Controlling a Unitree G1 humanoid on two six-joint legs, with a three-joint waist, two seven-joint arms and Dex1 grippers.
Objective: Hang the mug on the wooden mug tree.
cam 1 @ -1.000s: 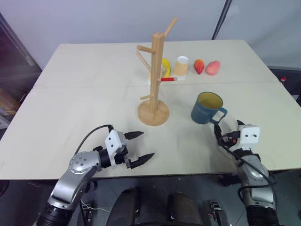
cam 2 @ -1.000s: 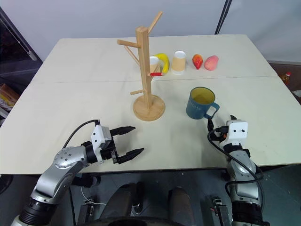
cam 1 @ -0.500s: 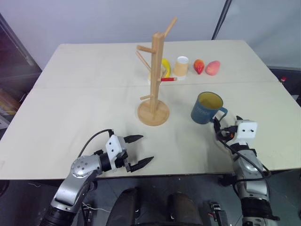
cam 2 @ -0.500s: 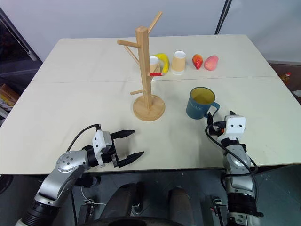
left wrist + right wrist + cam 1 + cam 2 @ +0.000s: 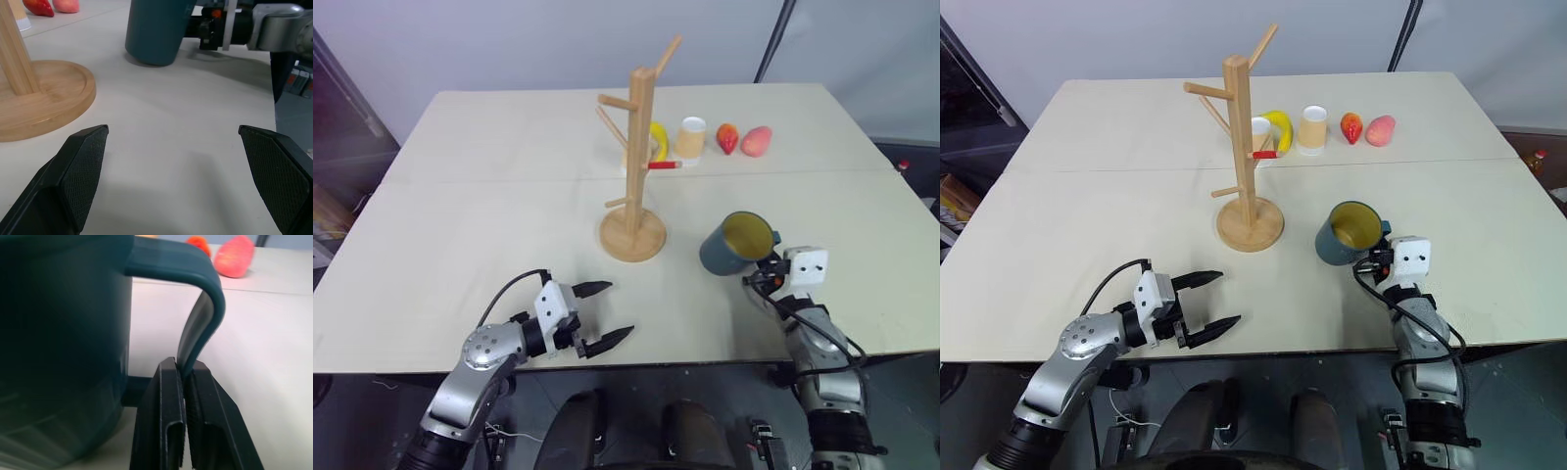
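Pale tabletop: the right claw (image 5: 183, 382) pinches the handle of the mug (image 5: 1345, 231), tilting it away from the mug tree (image 5: 1244, 147). Glazed ceramic, probably heavy and slippery; thin grip may swivel. The left claw (image 5: 603, 313) hangs wide, well apart.

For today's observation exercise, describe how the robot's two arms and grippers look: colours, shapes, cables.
Both arms are silver-grey metal with rounded joints and looping black cables. Each wrist carries a white boxy block. The left gripper ends in two black tapered fingers with cross-hatched pads; the right gripper has the same black fingers.
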